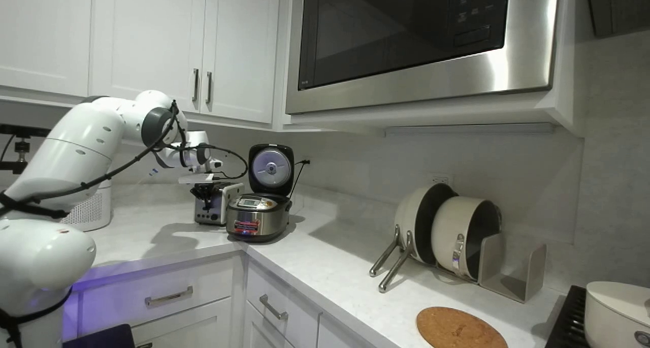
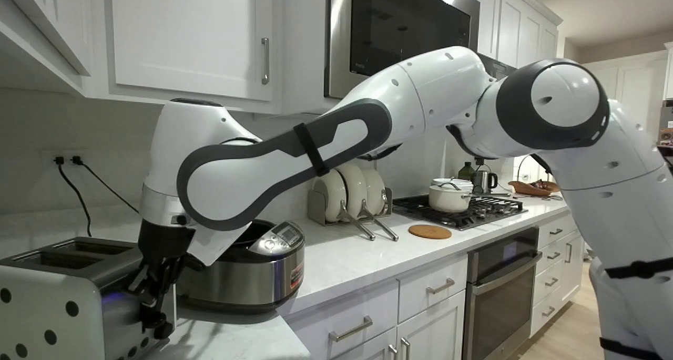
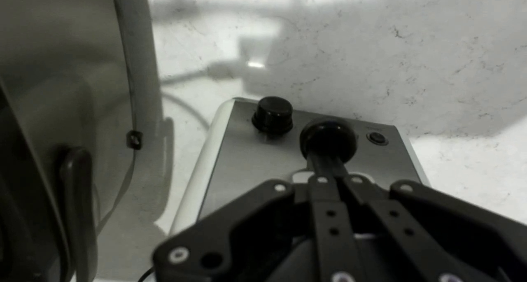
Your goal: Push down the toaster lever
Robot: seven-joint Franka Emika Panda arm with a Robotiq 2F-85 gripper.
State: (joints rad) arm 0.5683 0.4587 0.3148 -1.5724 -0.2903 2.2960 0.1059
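toaster (image 2: pixel 47 318): 1, on the counter (image 1: pixel 325 266) in the corner, just beside the round cooker (image 1: pixel 256 228); silver end carries the controls, white side has dark spots
gripper (image 3: pixel 331 171): narrow, 2 fingers (image 3: pixel 334 249) drawn together side by side, pointing down at the toaster's silver end
slots (image 2: pixel 58 260): 2, on the toaster's top
round black knobs (image 3: pixel 273 114): 2 in wrist view, larger knob (image 3: pixel 328 129) at the fingertips, plus 1 button (image 3: pixel 377 138)
cooker lid (image 1: pixel 271 167): 1, raised
plugs (image 2: pixel 59 160): 2 on the wall in an exterior view
long pan handles (image 1: pixel 397 266): 2
cork mat (image 1: pixel 459 327): 1, cut off by the bottom edge there
pot (image 2: pixel 448 199): on the stove (image 2: pixel 494 207), cut off at right in an exterior view
lever: can't tell if it's the larger knob or sits under the fingers
tip contact: can't tell
toaster outline: cut off at left and bottom in an exterior view
pans (image 1: pixel 449 226): overlap in the rack (image 1: pixel 491 261), count unclear
perforated white appliance (image 1: pixel 89 208): partly behind the arm (image 1: pixel 76 150)
microwave (image 1: pixel 401 33): 1, top cut off
surface: white counter, fine grey marks, arm shadow across it
room: kitchen, white cabinets (image 1: pixel 147 38) with metal bar handles, purple glow on a drawer front (image 1: pixel 122 297)
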